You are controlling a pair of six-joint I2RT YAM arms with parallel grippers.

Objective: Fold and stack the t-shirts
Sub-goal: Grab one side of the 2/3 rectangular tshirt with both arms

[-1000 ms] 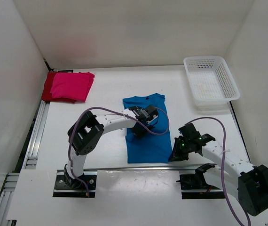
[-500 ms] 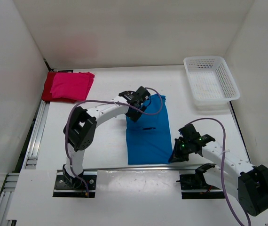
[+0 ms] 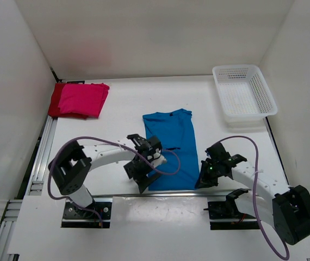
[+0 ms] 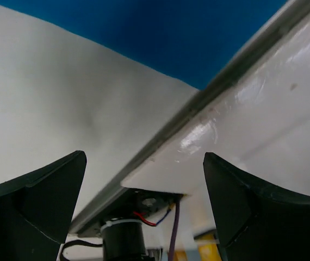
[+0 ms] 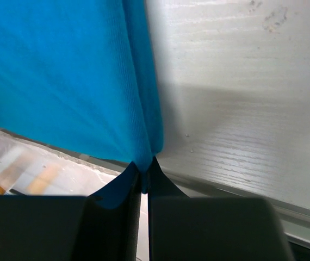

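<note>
The blue t-shirt [image 3: 169, 147] lies folded into a long strip in the middle of the table, collar toward the back. My right gripper [image 3: 202, 181] sits at its near right corner, shut on a pinch of blue fabric [image 5: 144, 157]. Just off the shirt's near left corner my left gripper [image 3: 140, 179] stands open with nothing between its fingers [image 4: 35, 201]. In the left wrist view the blue t-shirt [image 4: 171, 32] fills only the top. A folded pink t-shirt [image 3: 82, 98] rests on the dark red t-shirt [image 3: 54, 102] at the back left.
A white mesh basket [image 3: 264, 92] stands at the back right. A metal rail [image 3: 144, 193] runs along the table's near edge, right by both grippers. White walls close in the left, back and right sides.
My left gripper has swung from the blue shirt's collar end toward me to its near left corner, still open. The right gripper has stayed put on the near right corner.
</note>
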